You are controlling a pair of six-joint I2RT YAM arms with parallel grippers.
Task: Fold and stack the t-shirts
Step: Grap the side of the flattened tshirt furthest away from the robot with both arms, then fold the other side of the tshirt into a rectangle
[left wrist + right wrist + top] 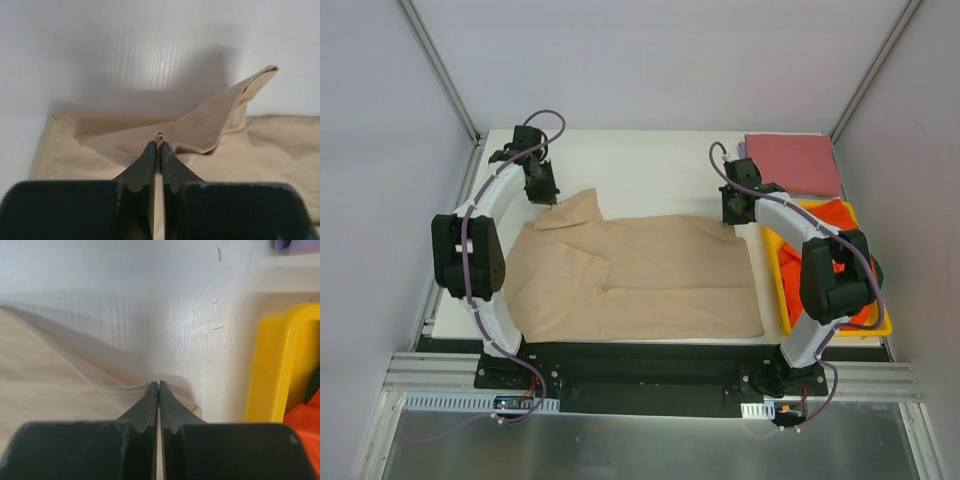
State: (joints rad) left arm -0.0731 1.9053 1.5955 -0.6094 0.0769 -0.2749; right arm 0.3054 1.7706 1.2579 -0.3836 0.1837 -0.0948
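White table [660, 170] inside plain grey walls [650, 60] carries a tan cloth short-sleeved t-shirt [650, 275], spread out. Left gripper [159, 146] and right gripper [158, 385] each clamp tight on its far edge.

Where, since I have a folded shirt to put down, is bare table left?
Free: the far strip of white table, between the left pincer and right pincer, beyond the tan t-shirt both pinch. Crowded: the right side, with the folded pink-red t-shirt, the yellow tray and the orange-red t-shirt in it. The tan t-shirt covers the middle.
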